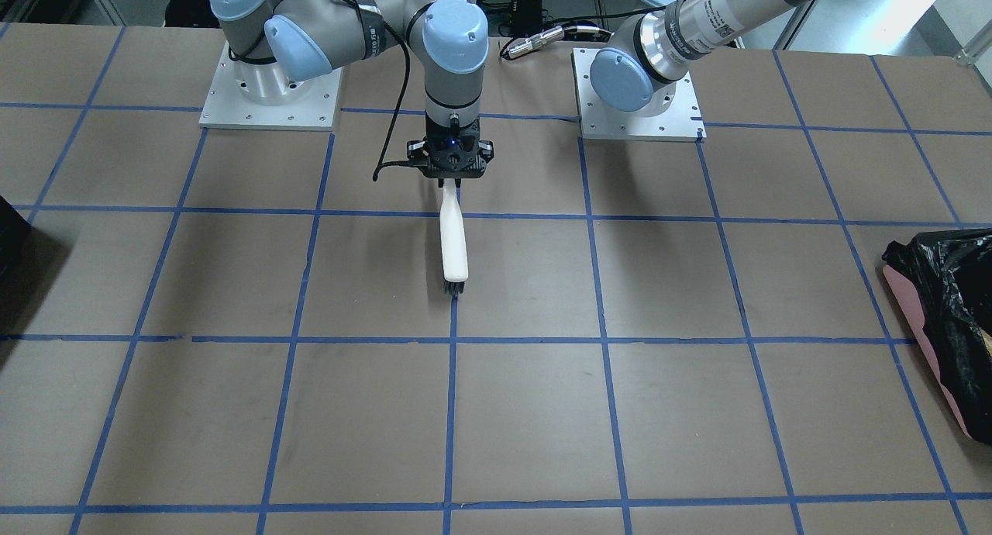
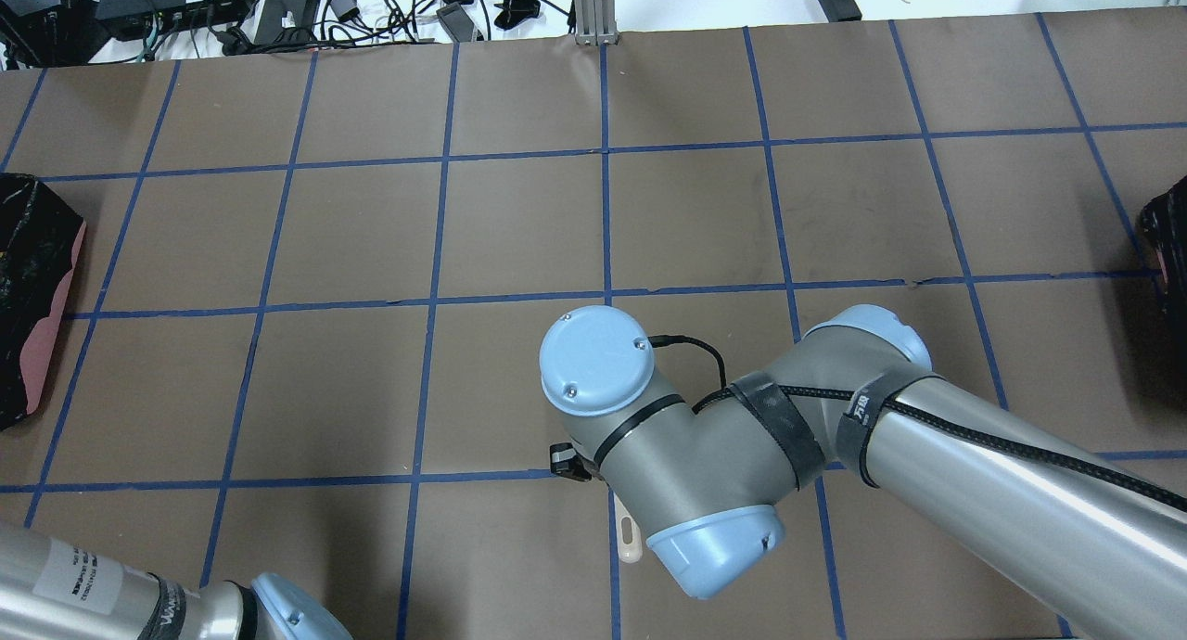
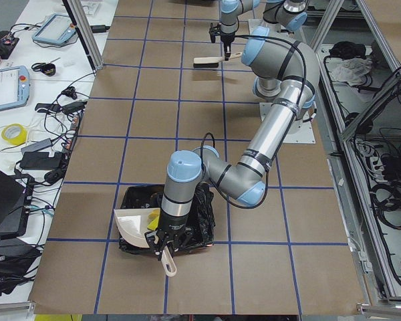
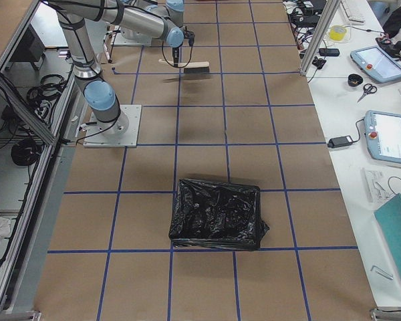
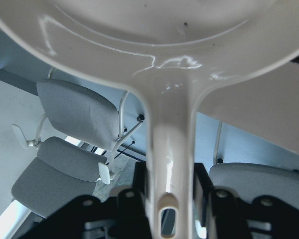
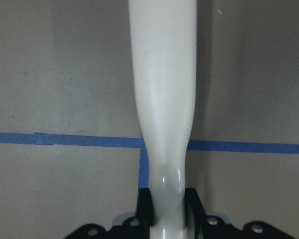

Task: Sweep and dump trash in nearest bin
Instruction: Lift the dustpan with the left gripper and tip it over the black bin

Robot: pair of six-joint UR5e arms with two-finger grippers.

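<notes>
Tabletop [image 1: 527, 411] of brown paper, gridded with blue tape, spreads under both arms. The right arm [image 2: 974, 454] enters the overhead view from 4 o'clock and bends over the table's middle. In the exterior left view the left arm [image 3: 274, 134], the near one, reaches down toward 7 o'clock and ends over the bin [image 3: 135, 198].

That bin, pink-sided and lined with a crinkled black bag, sits at the table's end on the robot's left, at 9 o'clock in the overhead view. A second bin [image 4: 217, 214], also bagged in black, stands at the opposite end, at 3 o'clock in the overhead view.

The white dustpan [image 3: 129, 226] hangs tipped over the bin's 9 o'clock side. Its handle end pokes out past the left gripper [image 5: 169, 199] toward 6 o'clock. The left wrist view shows that gripper clamped on the dustpan's handle, a finger pressed on each side.

The brush [image 1: 453, 240], white-handled, hangs above a tape line just at 12 o'clock of the table's centre in the front-facing view. Its black bristles [image 1: 453, 288] point toward 6 o'clock. The right gripper [image 1: 452, 177] grasps the handle's far end, jaws closed tight on it.

A yellow piece of trash [image 3: 152, 218] shows at the dustpan's lip against the black bag. I cannot tell whether it rests in the pan or in the bag.
</notes>
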